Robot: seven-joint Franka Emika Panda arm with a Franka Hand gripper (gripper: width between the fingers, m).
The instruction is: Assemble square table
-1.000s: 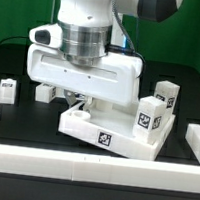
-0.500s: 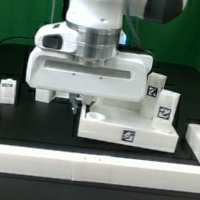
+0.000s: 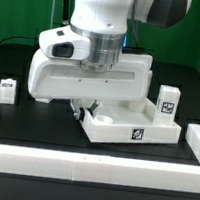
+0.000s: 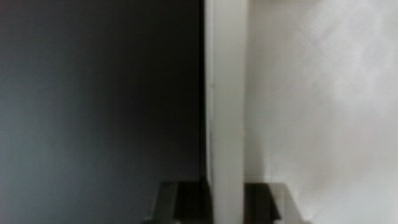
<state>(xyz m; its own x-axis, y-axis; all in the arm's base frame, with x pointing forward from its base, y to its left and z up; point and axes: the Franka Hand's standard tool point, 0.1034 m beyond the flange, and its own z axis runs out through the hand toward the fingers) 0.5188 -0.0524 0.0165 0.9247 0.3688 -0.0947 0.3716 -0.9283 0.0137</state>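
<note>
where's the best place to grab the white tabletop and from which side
By its raised rim, from above: the tabletop lies flat and is too wide to span, but the rim is a thin upright wall that the fingers can straddle, one inside, one outside, as the gripper does.

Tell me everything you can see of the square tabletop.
The tabletop is a white, plastic-looking square tray with a raised rim and a black-and-white tag on its near wall. It seems to lie flat on the black table. The hand is shut on its rim at the exterior view's left end; a tagged white block stands by its near corner on that view's right.
</note>
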